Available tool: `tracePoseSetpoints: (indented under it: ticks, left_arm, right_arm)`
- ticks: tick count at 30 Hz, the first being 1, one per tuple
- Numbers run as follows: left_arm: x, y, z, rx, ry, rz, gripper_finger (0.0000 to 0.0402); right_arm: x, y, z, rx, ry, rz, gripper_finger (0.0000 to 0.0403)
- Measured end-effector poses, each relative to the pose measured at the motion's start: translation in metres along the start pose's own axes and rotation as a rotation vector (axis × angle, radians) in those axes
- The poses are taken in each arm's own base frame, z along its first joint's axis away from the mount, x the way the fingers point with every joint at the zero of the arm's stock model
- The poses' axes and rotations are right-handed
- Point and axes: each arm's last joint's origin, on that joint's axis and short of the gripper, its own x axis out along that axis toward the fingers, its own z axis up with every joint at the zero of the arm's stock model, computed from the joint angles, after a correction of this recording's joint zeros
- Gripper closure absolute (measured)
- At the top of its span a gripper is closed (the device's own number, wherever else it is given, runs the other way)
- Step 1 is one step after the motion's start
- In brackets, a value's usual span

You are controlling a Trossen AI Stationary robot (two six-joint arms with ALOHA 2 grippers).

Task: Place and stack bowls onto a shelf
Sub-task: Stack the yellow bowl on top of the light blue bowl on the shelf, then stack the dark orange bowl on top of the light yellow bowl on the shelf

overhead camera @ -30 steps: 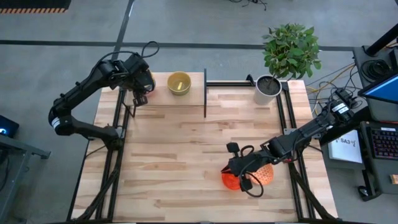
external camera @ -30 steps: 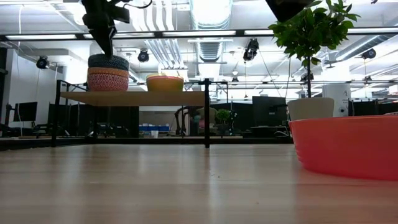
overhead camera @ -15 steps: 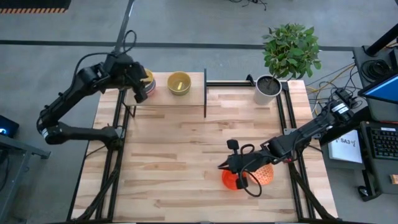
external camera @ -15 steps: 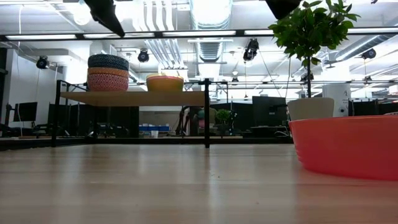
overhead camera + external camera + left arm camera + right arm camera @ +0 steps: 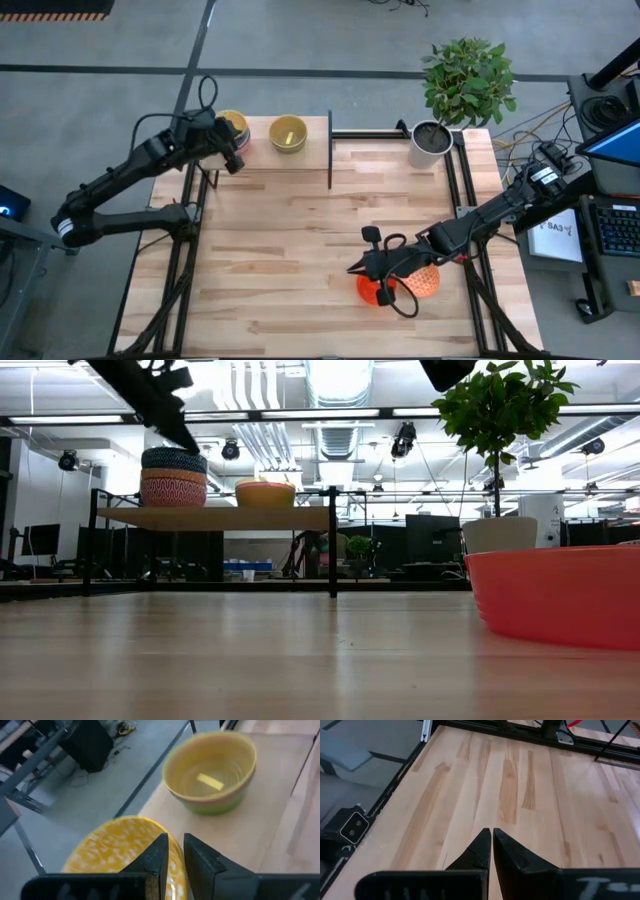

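Since a second ago the left gripper (image 5: 232,160) has closed on the rim of the top bowl of the stack (image 5: 232,124) on the shelf (image 5: 262,158), its arm stretched lower and flatter; the right gripper (image 5: 362,268) has edged slightly away from the red-orange bowl (image 5: 368,290); the bowls have not shifted.

The left fingers (image 5: 158,858) are almost together, a thin slit between them, holding the rim of the speckled yellow bowl (image 5: 120,851) topping the stack, and beyond it the yellow bowl (image 5: 212,771) stands apart on the same shelf; the right fingers (image 5: 482,851) are likewise nearly closed but empty, above bare counter (image 5: 300,230).

The red-orange bowl and a speckled orange bowl (image 5: 428,279) beside it sit on the counter well away from the shelf, near the counter's front right; wide bare counter lies between shelf and those bowls; a white plant pot (image 5: 430,143) stands off the shelf's right end.
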Motion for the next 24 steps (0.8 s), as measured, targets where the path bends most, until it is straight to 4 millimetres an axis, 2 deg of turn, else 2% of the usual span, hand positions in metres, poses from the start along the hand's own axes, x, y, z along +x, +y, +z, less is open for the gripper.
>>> tracePoseSetpoints:
  ticks: [8,14,19,24]
  left_arm:
    - [0.009,-0.006,-0.01,-0.034,0.039,-0.013,0.0361]
    - [-0.002,-0.003,-0.005,-0.059,-0.019,-0.016,0.0361]
    - [-0.026,-0.009,0.003,-0.112,-0.217,-0.259,0.0361]
    - [-0.042,-0.028,-0.003,-0.163,-0.382,-0.431,0.0361]
  right_arm:
    - [0.0,0.0,0.002,0.01,-0.027,0.002,0.0394]
    - [0.0,0.0,0.003,0.036,-0.037,-0.003,0.0394]
    - [-0.001,-0.012,0.009,0.231,-0.007,-0.05,0.0394]
    - [-0.001,-0.016,0.017,0.32,0.147,-0.06,0.0394]
